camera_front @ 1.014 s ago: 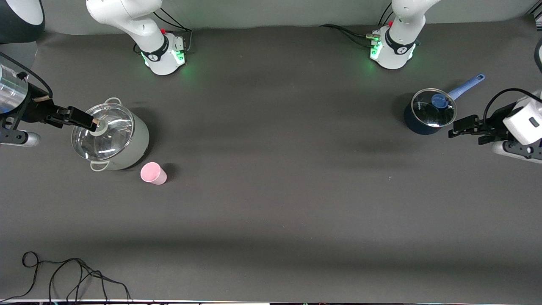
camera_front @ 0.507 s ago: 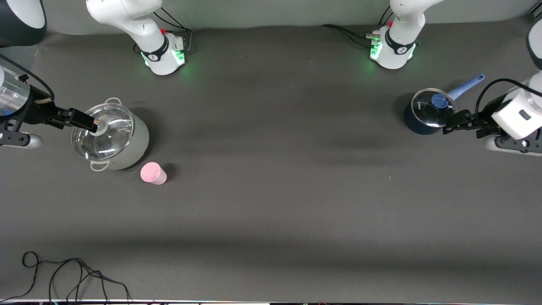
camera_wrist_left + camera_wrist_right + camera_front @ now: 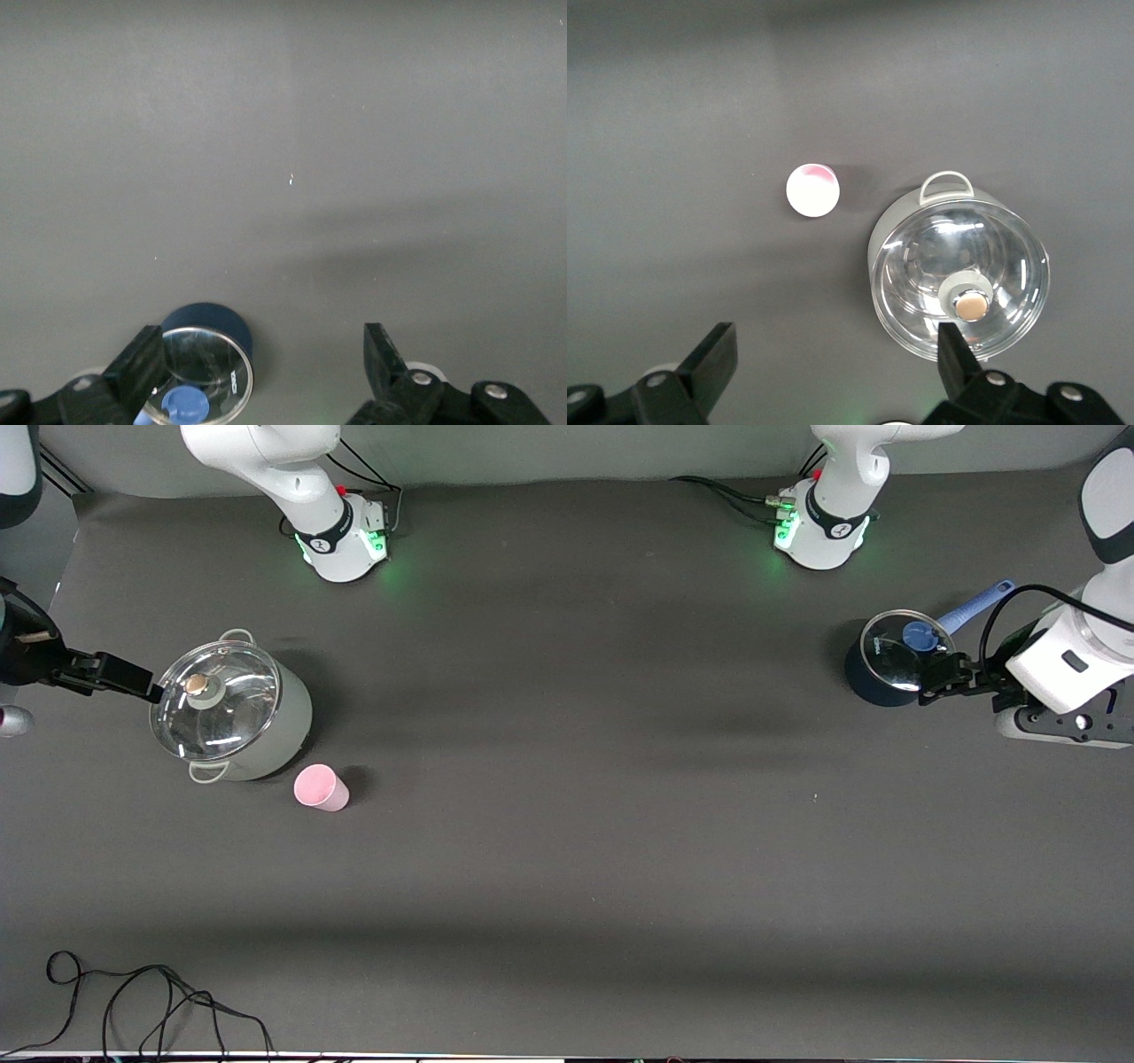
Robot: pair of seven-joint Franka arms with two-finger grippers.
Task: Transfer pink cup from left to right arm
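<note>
The pink cup (image 3: 320,787) stands on the table beside the grey pot, nearer to the front camera than it. It also shows in the right wrist view (image 3: 812,190), apart from both grippers. My right gripper (image 3: 140,684) is open and empty, in the air at the rim of the grey pot's lid, on the side toward the right arm's end; its jaws stand wide apart in the right wrist view (image 3: 835,341). My left gripper (image 3: 935,680) is open and empty, over the edge of the blue saucepan at the left arm's end, and shows in the left wrist view (image 3: 261,345).
A grey pot (image 3: 285,726) with a glass lid (image 3: 957,274) stands toward the right arm's end. A dark blue saucepan (image 3: 873,686) with a glass lid and a blue handle, also in the left wrist view (image 3: 205,319), stands toward the left arm's end. A black cable (image 3: 133,1001) lies at the near edge.
My right gripper has drawn back from over the pot's lid knob toward the table's end. My left gripper has moved closer to the blue saucepan. The cup has not moved.
</note>
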